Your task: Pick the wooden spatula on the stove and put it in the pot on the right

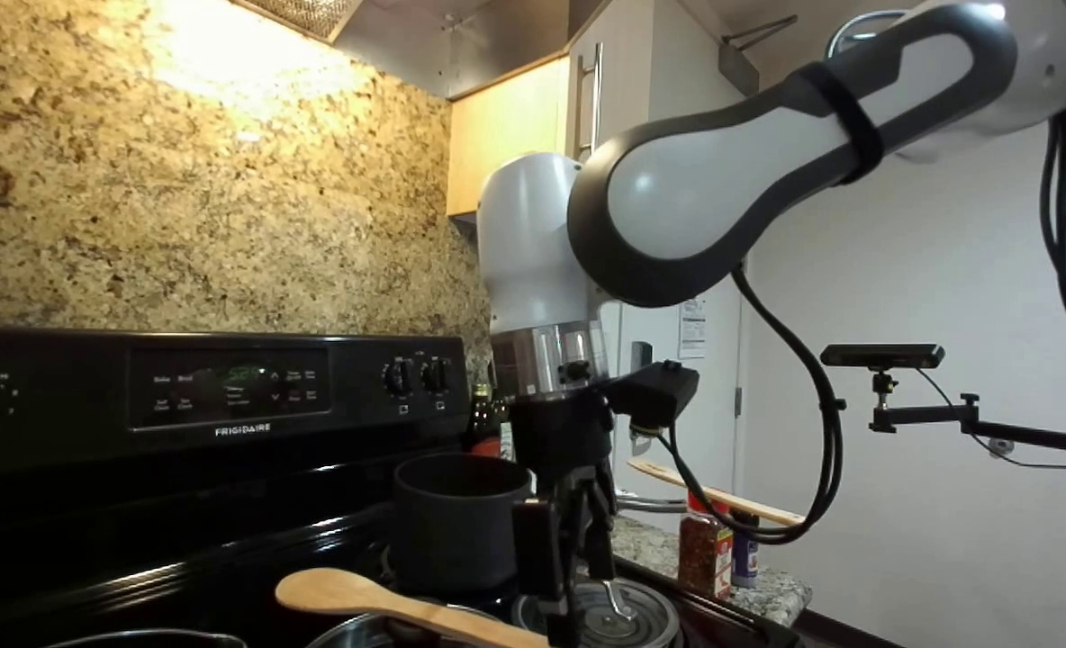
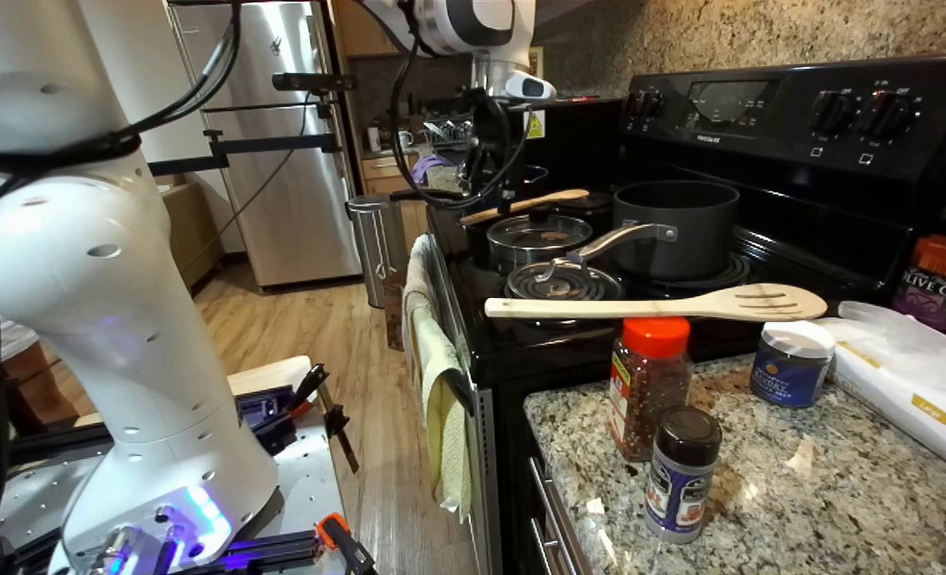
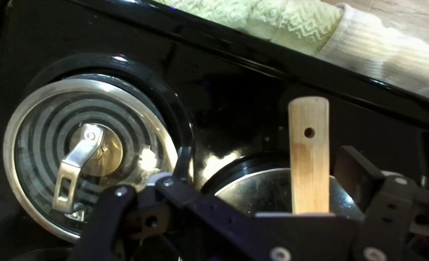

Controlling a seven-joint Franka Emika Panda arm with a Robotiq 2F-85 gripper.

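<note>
- While the pot (image 2: 675, 231) stands in plain sight on the stove (image 2: 537, 337) in an exterior view, its inside is too dark to read.
- Forward of the pot and off to one side, the gripper (image 3: 269, 163) hangs with its fingers (image 3: 359, 170) spread wide. It has hold of nothing; the handle of the wooden spatula (image 3: 309, 159) lies between the fingers, and whether the nearer one touches the wood is hard to tell. In an exterior view the gripper masks part of the flank of the pot (image 1: 452, 526).
- The wooden spatula (image 1: 393, 605) lies over a glass-lidded pan (image 2: 525, 255), forward of the pot and apart from it. In the wrist view it vanishes under the gripper's body partway along the handle; in an exterior view the gripper and the lower edge cut off its handle end.
- Straight forward of the pot, a glass lid (image 3: 91, 159) lies on the stove; the gripper hides part of its rim in the wrist view.
- On the counter (image 2: 800, 511) side of the pot, a slotted wooden utensil (image 2: 657, 307) crosses above a red-capped jar (image 2: 649, 391); what bears it is unclear.
- Also on that side of the pot, an olive oil bottle (image 2: 943, 279) is cut off.
</note>
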